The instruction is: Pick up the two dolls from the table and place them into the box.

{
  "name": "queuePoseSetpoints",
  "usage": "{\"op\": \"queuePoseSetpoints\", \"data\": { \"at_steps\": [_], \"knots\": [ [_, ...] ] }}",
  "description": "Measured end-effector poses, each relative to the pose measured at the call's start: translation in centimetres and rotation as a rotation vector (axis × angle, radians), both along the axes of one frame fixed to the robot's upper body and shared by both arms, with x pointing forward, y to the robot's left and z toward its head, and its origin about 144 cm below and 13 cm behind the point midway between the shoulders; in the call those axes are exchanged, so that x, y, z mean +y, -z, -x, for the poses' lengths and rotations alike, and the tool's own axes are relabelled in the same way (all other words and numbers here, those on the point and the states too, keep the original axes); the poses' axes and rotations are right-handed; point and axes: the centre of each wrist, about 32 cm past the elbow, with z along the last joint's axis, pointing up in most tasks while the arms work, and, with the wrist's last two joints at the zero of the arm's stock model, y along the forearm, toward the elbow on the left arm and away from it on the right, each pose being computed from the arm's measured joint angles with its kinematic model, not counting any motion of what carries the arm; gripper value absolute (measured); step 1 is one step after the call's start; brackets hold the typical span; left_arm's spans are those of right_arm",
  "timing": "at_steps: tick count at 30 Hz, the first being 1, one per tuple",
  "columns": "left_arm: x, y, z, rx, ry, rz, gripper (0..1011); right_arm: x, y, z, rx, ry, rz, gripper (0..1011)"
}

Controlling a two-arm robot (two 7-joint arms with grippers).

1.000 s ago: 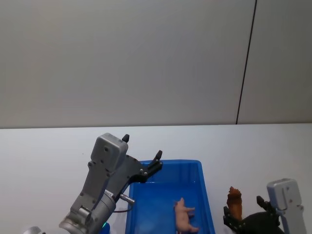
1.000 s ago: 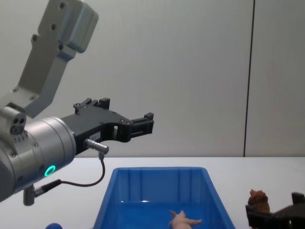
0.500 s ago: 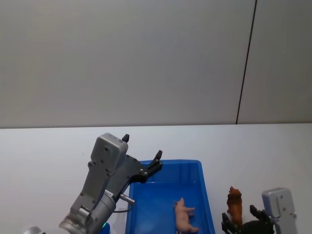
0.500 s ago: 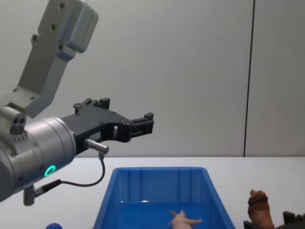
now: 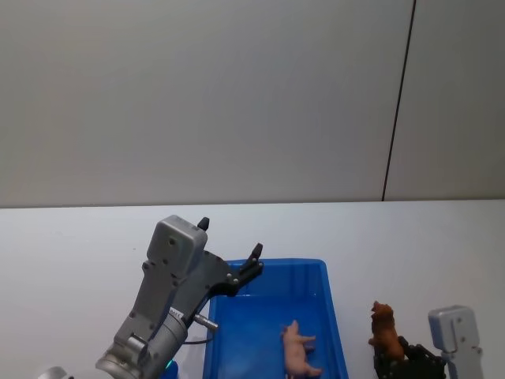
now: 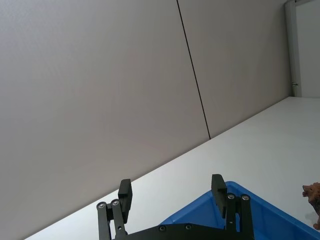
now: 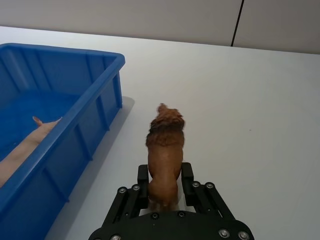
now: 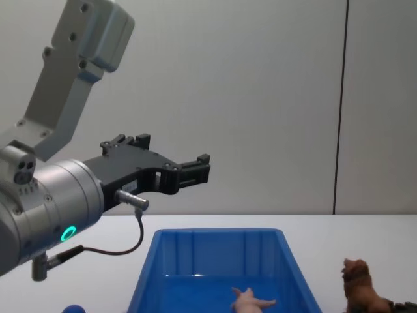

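Right of box (image 7: 75, 135): brown doll (image 7: 165, 140), pinched by right hand (image 7: 165, 176)
Inside: pink doll (image 5: 298, 350)
Above: left hand (image 6: 171, 186), spread
Left: blue ball (image 8: 73, 309)

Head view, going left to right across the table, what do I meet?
Left pincer, open above the blue box's left side → pale pink doll lying inside the box → brown doll, clamped in the right pincer → grey wrist housing of the right arm.
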Motion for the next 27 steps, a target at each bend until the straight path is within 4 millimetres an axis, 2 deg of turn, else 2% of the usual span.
{"op": "queuePoseSetpoints", "data": {
  "at_steps": [4, 15, 27],
  "knots": [
    [0.0, 0.0, 0.0, 0.000, 0.000, 0.000, 1001, -0.2, 0.0, -0.1, -0.005, 0.006, -0.004, 332],
    [0.0, 0.0, 0.0, 0.000, 0.000, 0.000, 1001, -0.8, -0.7, -0.2, -0.043, 0.008, -0.008, 332],
    [0.0, 0.0, 0.0, 0.000, 0.000, 0.000, 1001, -0.8, -3.1, -0.9, -0.137, -0.062, -0.030, 332]
  ]
}}
